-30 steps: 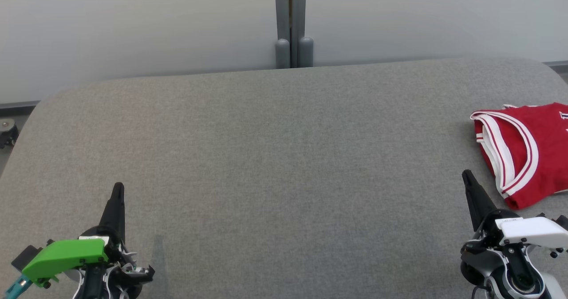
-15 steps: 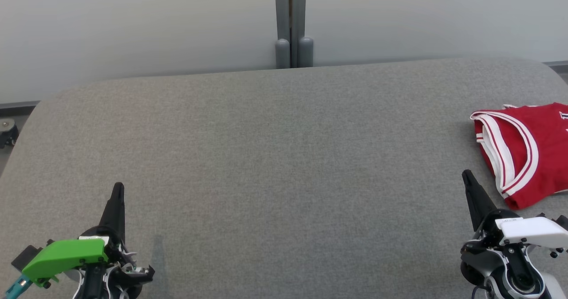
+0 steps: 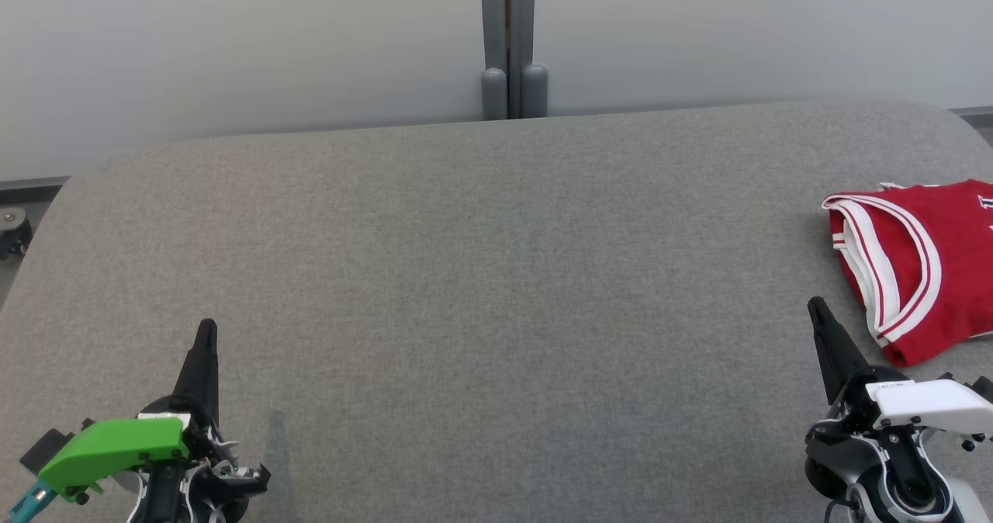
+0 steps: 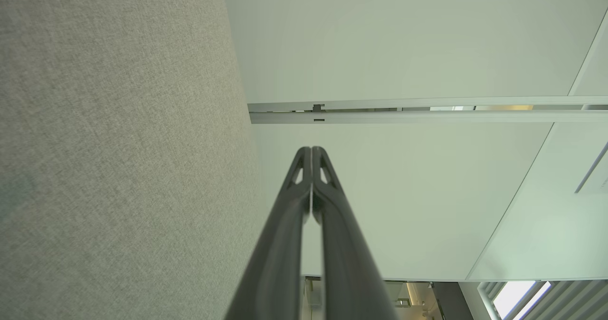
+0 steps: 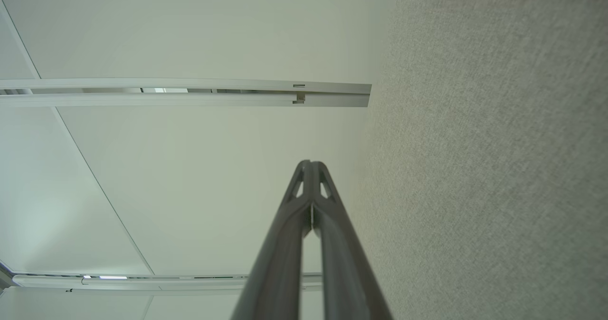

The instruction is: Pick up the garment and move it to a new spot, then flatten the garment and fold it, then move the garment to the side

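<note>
Jersey [image 3: 923,267]: red, white-trimmed, folded, at right edge of table [image 3: 496,275].
Left gripper [image 3: 206,327]: clenched, empty, front-left corner.
Right gripper [image 3: 814,303]: clenched, empty, near jersey, not touching.

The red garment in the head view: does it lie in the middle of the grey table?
No, the red garment lies at the far right side of the grey table.
</note>
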